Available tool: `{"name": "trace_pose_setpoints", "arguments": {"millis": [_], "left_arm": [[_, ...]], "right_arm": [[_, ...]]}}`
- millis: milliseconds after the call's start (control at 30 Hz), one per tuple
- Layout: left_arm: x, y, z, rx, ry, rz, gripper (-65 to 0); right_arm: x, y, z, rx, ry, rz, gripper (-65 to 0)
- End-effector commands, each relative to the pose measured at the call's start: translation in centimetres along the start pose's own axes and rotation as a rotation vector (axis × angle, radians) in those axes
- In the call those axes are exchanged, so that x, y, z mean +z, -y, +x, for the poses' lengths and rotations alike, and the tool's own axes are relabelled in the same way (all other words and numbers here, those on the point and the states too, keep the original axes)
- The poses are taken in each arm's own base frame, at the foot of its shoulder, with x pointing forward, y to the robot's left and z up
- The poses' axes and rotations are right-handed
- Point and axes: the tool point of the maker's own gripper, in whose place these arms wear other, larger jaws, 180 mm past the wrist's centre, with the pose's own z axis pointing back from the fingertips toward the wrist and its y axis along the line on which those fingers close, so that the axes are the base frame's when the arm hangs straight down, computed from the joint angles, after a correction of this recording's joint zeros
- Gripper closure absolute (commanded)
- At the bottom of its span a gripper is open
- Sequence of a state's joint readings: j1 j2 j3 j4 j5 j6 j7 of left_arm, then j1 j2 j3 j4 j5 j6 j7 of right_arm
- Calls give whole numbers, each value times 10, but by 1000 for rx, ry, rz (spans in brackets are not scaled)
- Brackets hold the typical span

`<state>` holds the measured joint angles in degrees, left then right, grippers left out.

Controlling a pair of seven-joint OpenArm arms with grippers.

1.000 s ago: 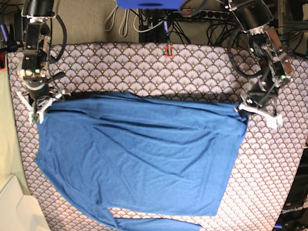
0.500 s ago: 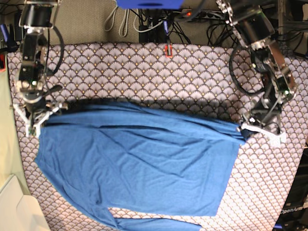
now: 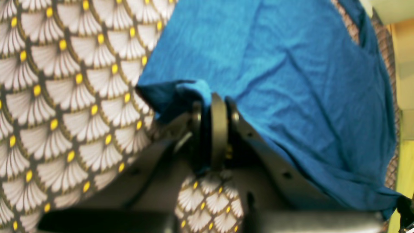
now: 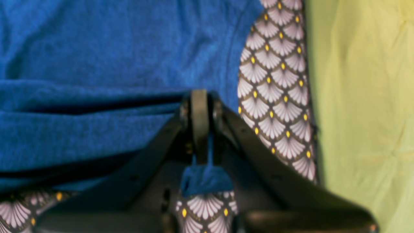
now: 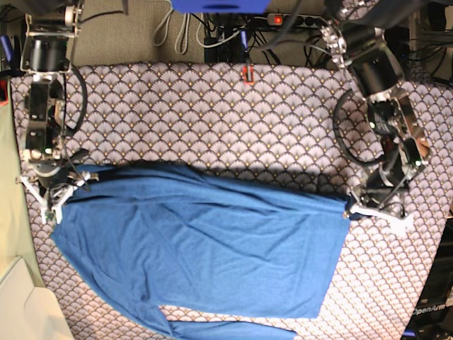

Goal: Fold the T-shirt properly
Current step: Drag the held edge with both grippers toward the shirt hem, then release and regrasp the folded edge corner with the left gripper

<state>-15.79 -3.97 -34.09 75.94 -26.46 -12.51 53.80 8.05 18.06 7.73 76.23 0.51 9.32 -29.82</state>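
In the base view the T-shirt (image 5: 198,248) spreads across the lower middle of the patterned tablecloth (image 5: 212,106), with the right gripper (image 5: 53,195) at its left corner and the left gripper (image 5: 352,210) at its right corner. The wrist views show both pairs of jaws closed tight, each pinching a bunched blue edge. Cables (image 5: 184,32) lie along the upper edge, beyond the cloth.

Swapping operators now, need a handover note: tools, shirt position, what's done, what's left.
Left tool: shut on the T-shirt, pinching its corner on the base view's right.
Right tool: shut on the T-shirt at the opposite corner, base view's left.
Shirt: mostly flat on the patterned table cover, far edge held between both tools and doubled over; one sleeve trails off the near edge.
Done: both corners gripped, first fold started.
Left: carry the edge over, release, finish remaining folds.
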Motion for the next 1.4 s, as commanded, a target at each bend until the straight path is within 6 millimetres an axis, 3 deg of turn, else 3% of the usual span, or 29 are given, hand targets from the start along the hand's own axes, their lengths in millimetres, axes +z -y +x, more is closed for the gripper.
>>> {"name": "trace_pose_setpoints", "arguments": {"millis": [0,300,500,767,1233,1367], "left_arm": [[1,10,24,-9,58,-28,-4],[-16,23,38,27,53,-60,-4],[-29,28,41,56,30,-77,-4],[-35,21,60,69,21,-68,-4],[-35,22,84,80,169,-68,-4],[-41,41,85,37,199,-93,-4]], "right_arm": [[1,12,30,5,77,-25,0],[-2,6,62,16,133,-13,0],[-25,17,57,-17,76,-23,0],[-38,31,53,-25,82,-38,0],[-39,34,51,-24,74,-42,0],[-39,34,56,-22,111,-42,0]]}}
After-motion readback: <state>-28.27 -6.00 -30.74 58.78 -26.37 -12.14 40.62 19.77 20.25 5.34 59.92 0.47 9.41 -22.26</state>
